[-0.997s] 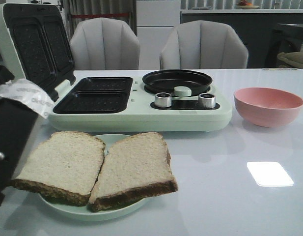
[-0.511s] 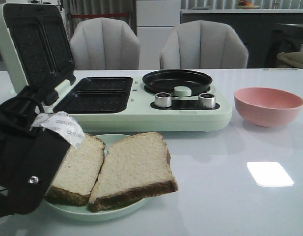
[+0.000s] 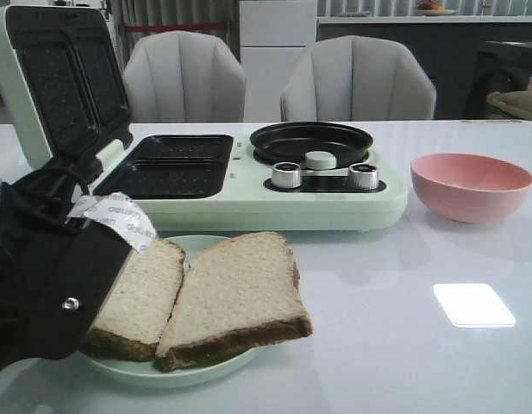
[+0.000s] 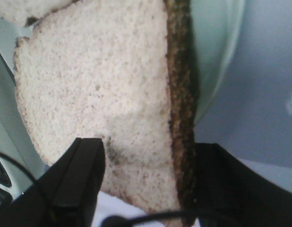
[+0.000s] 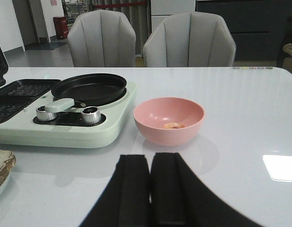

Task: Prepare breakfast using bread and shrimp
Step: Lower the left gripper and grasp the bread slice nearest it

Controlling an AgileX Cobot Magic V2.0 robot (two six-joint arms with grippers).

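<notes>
Two slices of bread lie overlapping on a pale green plate [image 3: 197,369] at the front: a left slice [image 3: 149,289] and a right slice [image 3: 235,289]. My left arm [image 3: 50,285] covers the left slice's outer part. In the left wrist view my left gripper [image 4: 146,161] is open, one finger over the crumb of that bread slice [image 4: 98,85], the other just beyond its dark crust. An orange-pink shrimp [image 5: 172,126] lies in the pink bowl [image 5: 169,120]. My right gripper [image 5: 150,163] is shut and empty, short of the bowl.
A pale green sandwich maker [image 3: 248,203] stands behind the plate, its lid [image 3: 59,78] raised at the left, dark grill wells [image 3: 171,168] open and a round black pan [image 3: 310,141] on its right half. The pink bowl [image 3: 470,185] is to its right. Two grey chairs stand beyond the table.
My left arm has swung in from the left edge over the left bread slice, then shifted slightly. The bread, plate and bowl have not moved.
</notes>
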